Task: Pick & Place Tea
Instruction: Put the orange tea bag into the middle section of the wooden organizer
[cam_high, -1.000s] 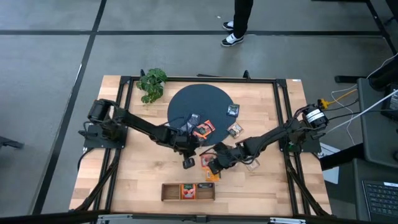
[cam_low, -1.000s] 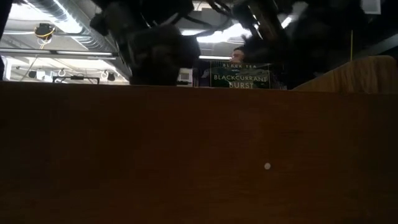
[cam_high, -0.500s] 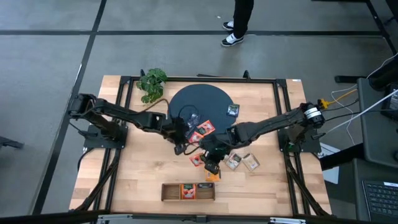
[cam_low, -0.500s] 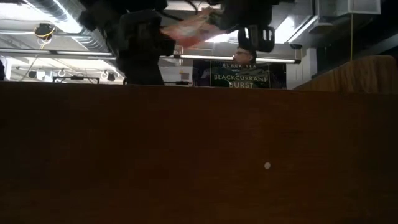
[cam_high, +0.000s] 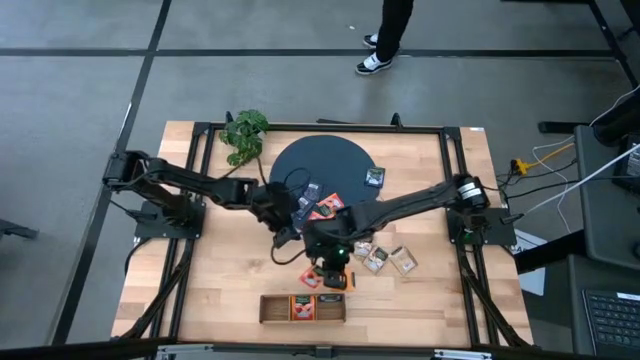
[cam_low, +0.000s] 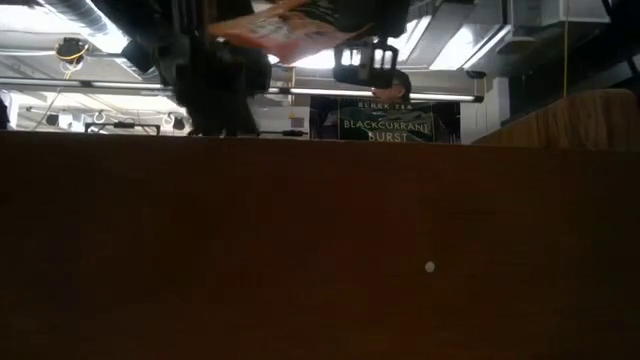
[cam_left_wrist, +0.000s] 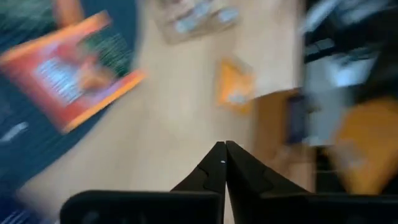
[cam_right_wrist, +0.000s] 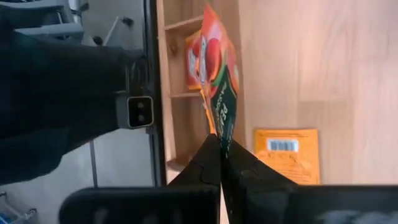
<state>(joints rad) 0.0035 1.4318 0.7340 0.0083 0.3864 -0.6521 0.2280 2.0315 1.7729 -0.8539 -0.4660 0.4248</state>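
My right gripper (cam_right_wrist: 220, 142) is shut on a red-orange and green tea sachet (cam_right_wrist: 216, 87), carried above the table in the low view (cam_low: 288, 30). In the high view it hovers (cam_high: 330, 268) just beyond the wooden tray (cam_high: 270, 308), over an orange sachet (cam_right_wrist: 286, 155) that lies flat on the table. My left gripper (cam_left_wrist: 224, 149) is shut and empty, beside the dark round mat's near edge (cam_high: 283, 238). A red-orange sachet (cam_left_wrist: 68, 68) lies flat on that mat (cam_high: 320, 160). My right gripper pinches the red-orange sachet by one edge (cam_right_wrist: 219, 127) between its two fingers. The sachet is seen edge-on, sticking out beyond the fingertips. It is lifted clear of the table and tilted (cam_low: 288, 30).
The tray's middle compartment holds orange sachets (cam_high: 302, 306). More sachets lie on the mat (cam_high: 374, 178) and on the table to the right (cam_high: 403, 262). A leafy plant (cam_high: 244, 133) stands at the far left. A person's legs (cam_high: 385, 35) show beyond the table.
My right gripper has lifted the red-orange sachet clear of the table and carried it toward the table's left and near edge, closer to the tray. My left gripper has drawn back from the sachets toward the far left, to the mat's edge.
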